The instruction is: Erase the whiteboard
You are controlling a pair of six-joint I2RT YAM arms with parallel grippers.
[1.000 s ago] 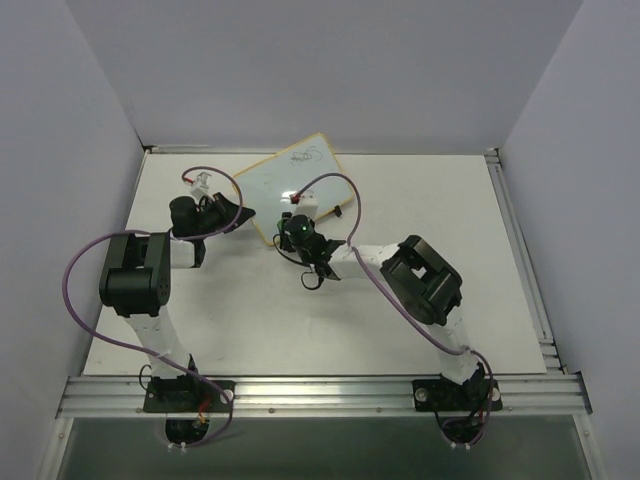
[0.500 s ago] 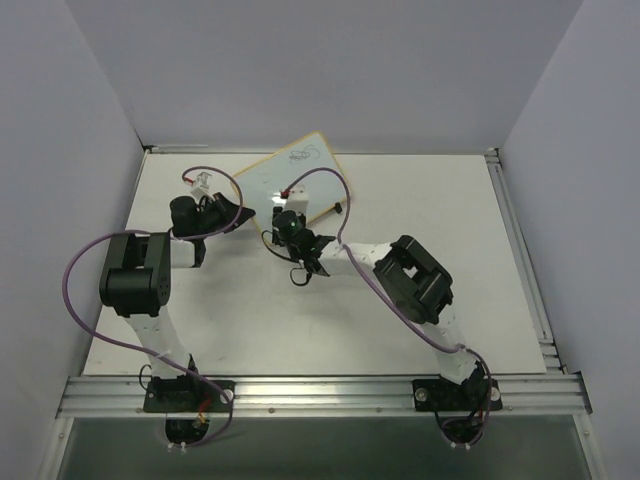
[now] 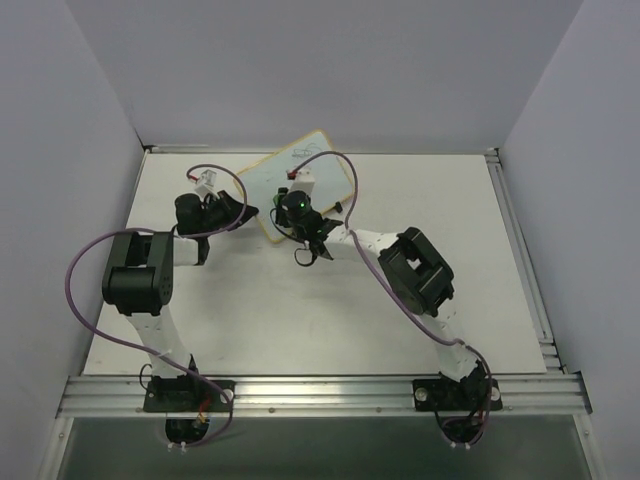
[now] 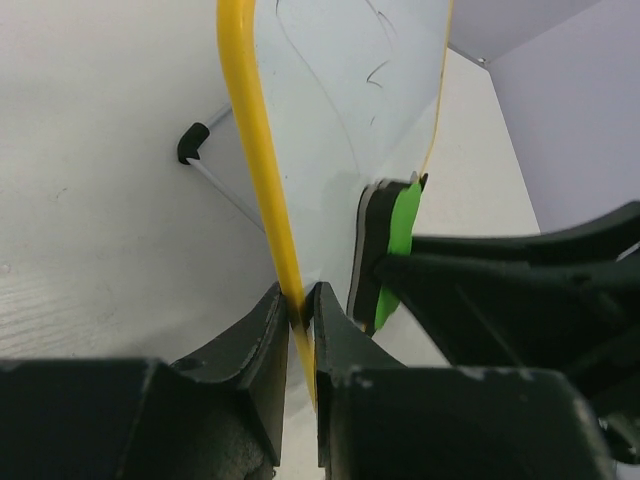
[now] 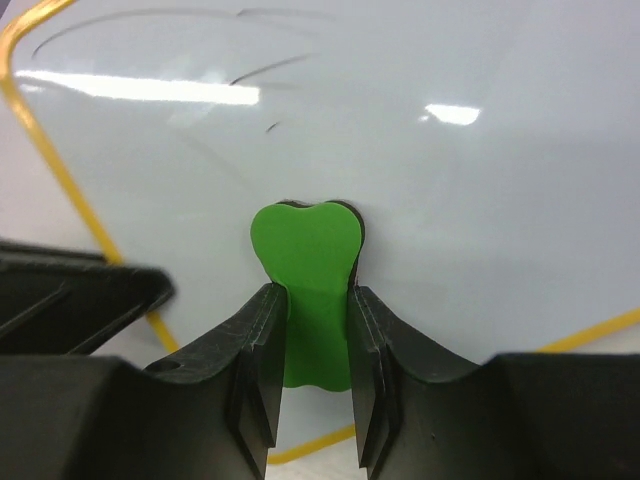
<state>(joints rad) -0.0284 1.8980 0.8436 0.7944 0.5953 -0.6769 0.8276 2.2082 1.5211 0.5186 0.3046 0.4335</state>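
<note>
**Both arms meet at the whiteboard, far middle of the table**

Pale lilac-grey walls (image 3: 330, 70) close in a matt white tabletop (image 3: 290, 320), with a ribbed aluminium rail (image 3: 330, 392) along its near edge. On the left, the left gripper (image 4: 298, 300) pinches the thin yellow frame of the small glossy whiteboard (image 3: 322, 170). The board sits at the far middle of the table, with faint dark strokes on its face. To the right, the right gripper (image 5: 310, 300) clamps a flat green eraser block (image 5: 305, 245), whose broad black face presses against the board's white surface.
</note>
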